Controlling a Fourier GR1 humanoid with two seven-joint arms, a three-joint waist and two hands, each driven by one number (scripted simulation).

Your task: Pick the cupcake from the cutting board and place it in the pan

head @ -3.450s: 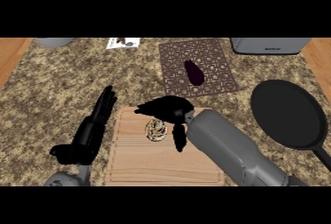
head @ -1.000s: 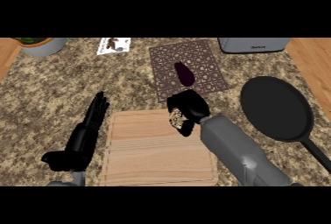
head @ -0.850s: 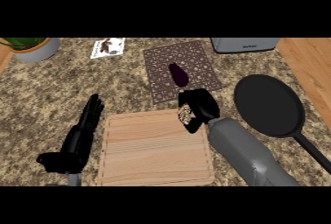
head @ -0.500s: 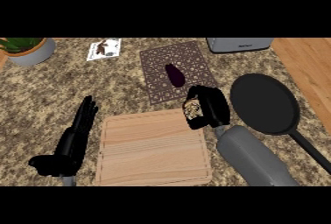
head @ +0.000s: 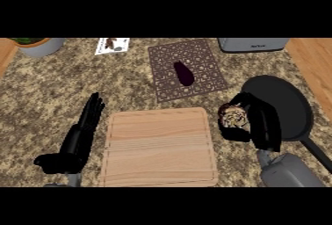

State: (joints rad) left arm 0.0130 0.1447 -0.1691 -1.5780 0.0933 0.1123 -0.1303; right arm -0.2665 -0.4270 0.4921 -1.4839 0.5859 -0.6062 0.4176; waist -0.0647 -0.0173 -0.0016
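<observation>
Since your right hand (head: 256, 125) has its fingers curled round the cupcake (head: 232, 115) just left of the pan (head: 285, 105), off the cutting board (head: 160, 147), you carry on rightward while your left hand (head: 77, 140) rests with fingers straight.

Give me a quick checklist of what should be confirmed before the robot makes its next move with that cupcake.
1. Cupcake held in right hand: ok, fingers curl round it.
2. Cupcake off the cutting board: ok.
3. Cupcake over the pan: not ok, it sits at the pan's left rim.
4. Pan free of other things: ok where visible; the hand hides part.
5. Left hand out of the way: ok, resting left of the board.
</observation>
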